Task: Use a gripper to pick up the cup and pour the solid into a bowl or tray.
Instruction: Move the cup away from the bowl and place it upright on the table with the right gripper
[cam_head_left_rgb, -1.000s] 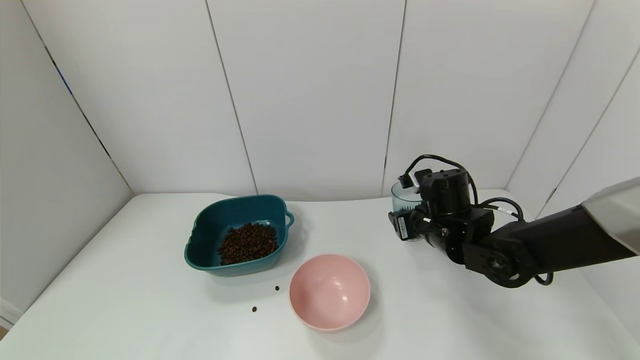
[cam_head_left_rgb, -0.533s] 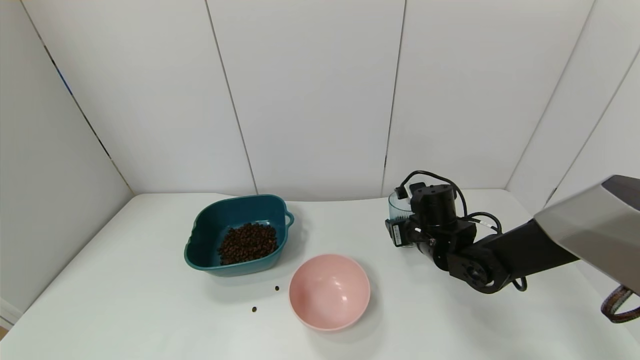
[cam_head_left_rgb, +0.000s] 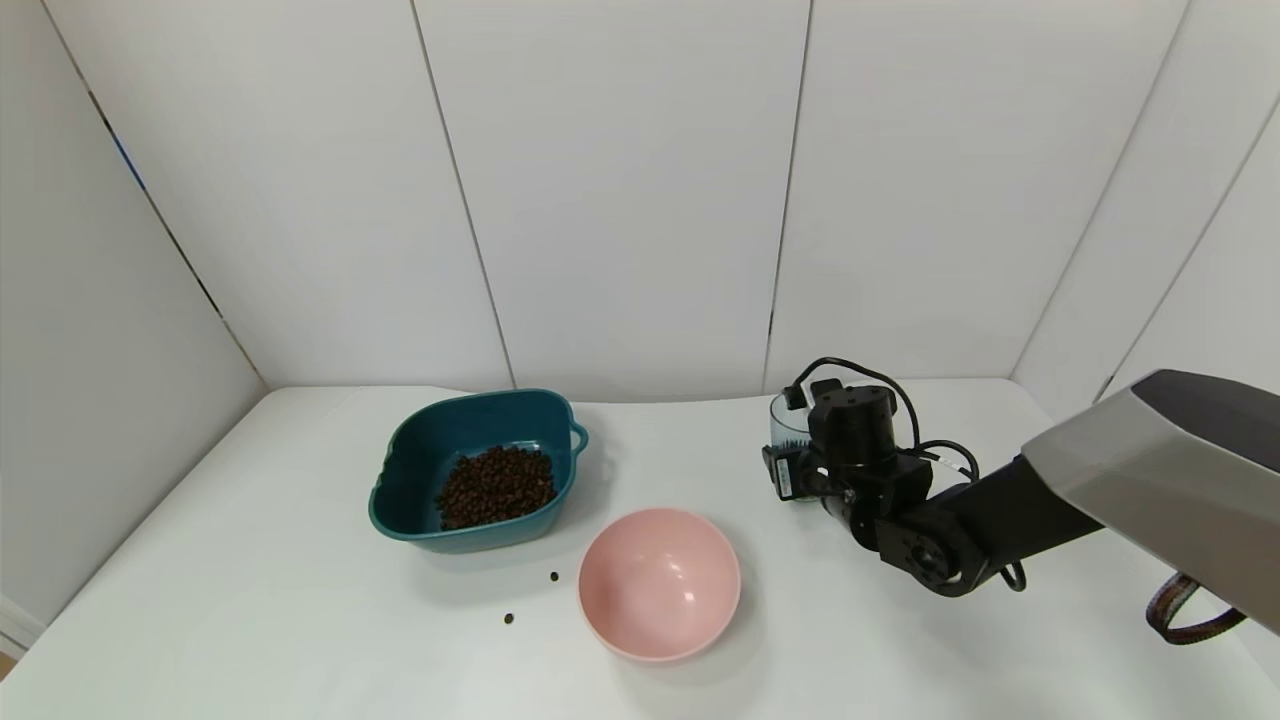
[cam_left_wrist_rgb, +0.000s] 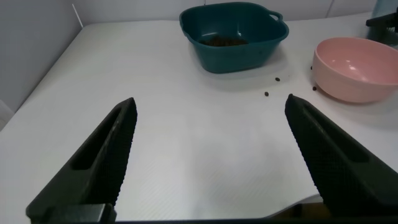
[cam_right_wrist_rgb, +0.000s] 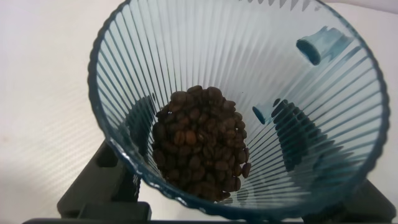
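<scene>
White panelled walls close in a white tabletop (cam_head_left_rgb: 300, 620) that fills the lower half of the head view. Left of centre sits the dark teal rounded-square basin (cam_head_left_rgb: 400, 480), a small loop handle on its right edge, with a heap of dark brown coffee beans (cam_head_left_rgb: 497, 487) lying in its bottom. Just below and to the right of it stands the round pink bowl (cam_head_left_rgb: 660, 583), and two stray beans (cam_head_left_rgb: 554, 577) lie on the table between the basin and the lower edge of the frame, left of the pink bowl. At centre right the right gripper (cam_head_left_rgb: 800, 470), black with looping cables and a small white label, reaches in from the right edge on its black-and-grey arm; behind it the ribbed translucent blue-grey cup (cam_head_left_rgb: 786, 415) stands upright, well apart from both bowls. The right wrist view looks straight down into the cup (cam_right_wrist_rgb: 236, 106): a mound of beans (cam_right_wrist_rgb: 202, 143) rests in its bottom, a small tab sits at its rim, and the dark fingers (cam_right_wrist_rgb: 102, 183) of the right gripper are pressed against the cup's outside on either side, pinching it. The left wrist view shows the left gripper (cam_left_wrist_rgb: 208, 158) over the near part of the table, its two black fingers (cam_left_wrist_rgb: 102, 155) spread wide and holding nothing, with the basin (cam_left_wrist_rgb: 205, 50) and pink bowl (cam_left_wrist_rgb: 348, 68) far off at the top of that frame.
</scene>
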